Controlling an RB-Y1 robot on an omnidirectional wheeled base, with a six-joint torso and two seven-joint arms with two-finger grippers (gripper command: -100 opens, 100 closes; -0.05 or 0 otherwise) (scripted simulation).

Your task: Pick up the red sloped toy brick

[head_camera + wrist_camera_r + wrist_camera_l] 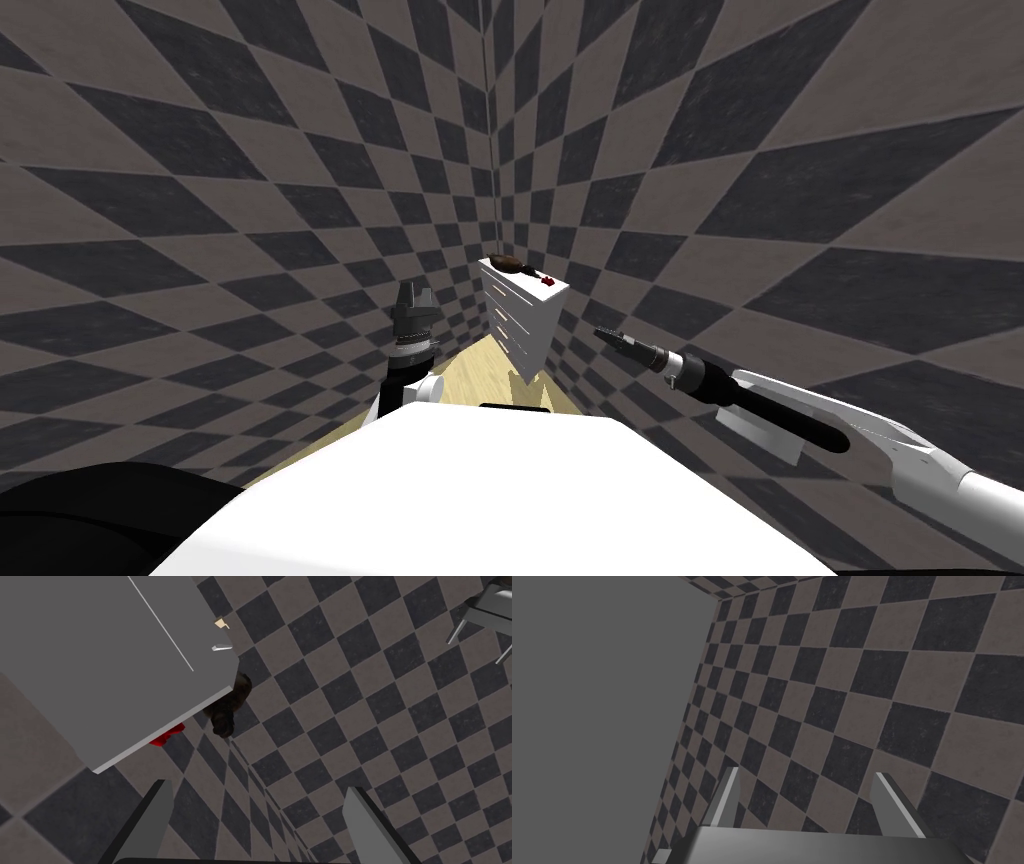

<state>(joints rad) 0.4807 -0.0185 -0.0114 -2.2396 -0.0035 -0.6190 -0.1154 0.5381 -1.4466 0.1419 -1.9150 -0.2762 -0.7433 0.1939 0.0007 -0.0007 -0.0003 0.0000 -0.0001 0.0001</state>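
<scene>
brick (547, 282), red and sloped, is lying on top of the white chest of drawers (528, 325) in the checkered corner, at 4 o'clock from a brown object (506, 264). right gripper (604, 335) is hovering well apart at the chest's 3 o'clock, fingers (155, 816) spread wide, empty. left gripper (413, 290) is pointing up at its 9 o'clock, fingers apart, holding nothing.

The small, bright red toy brick (547, 282) lies on top of a white chest of drawers (525, 320), close to one end of that top and near a dark brown object (506, 264), its shape too small to make out.
</scene>
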